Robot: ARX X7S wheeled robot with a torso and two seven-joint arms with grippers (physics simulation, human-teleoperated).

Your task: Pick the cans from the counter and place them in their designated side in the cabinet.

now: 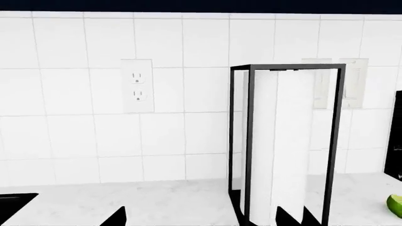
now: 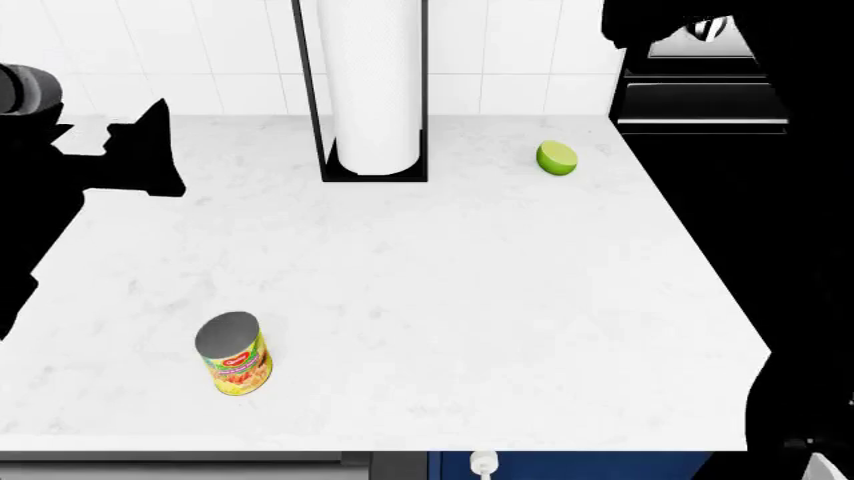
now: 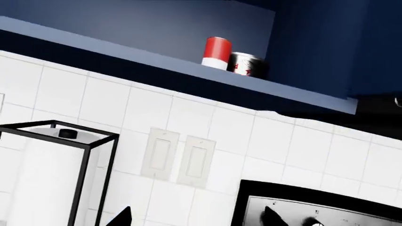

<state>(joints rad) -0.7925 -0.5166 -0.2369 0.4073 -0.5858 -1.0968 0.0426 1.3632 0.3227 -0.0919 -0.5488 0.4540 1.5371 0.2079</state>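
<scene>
- Cans are split between two places: the yellow-labelled tin stands alone on the counter, near its front edge and well in front of the paper-towel holder, while a red-and-white can already sits on the blue cabinet shelf above the tiled wall.
- That shelf can is just beside a darker can; I judge this grouping marks its designated side, so one placement looks done.
- Lime lies behind and to the far side of the holder from the tin, near the stove; it is no part of the job and can stay.
- Left gripper hangs over the counter's left end, level with the holder; its camera faces the wall, so it is not yet aimed at the tin. Its fingers are spread.
- Right gripper is raised toward the cabinet; only dark finger tips show, apart, with nothing between them.
- Likely next: lower the left arm to the tin.
</scene>
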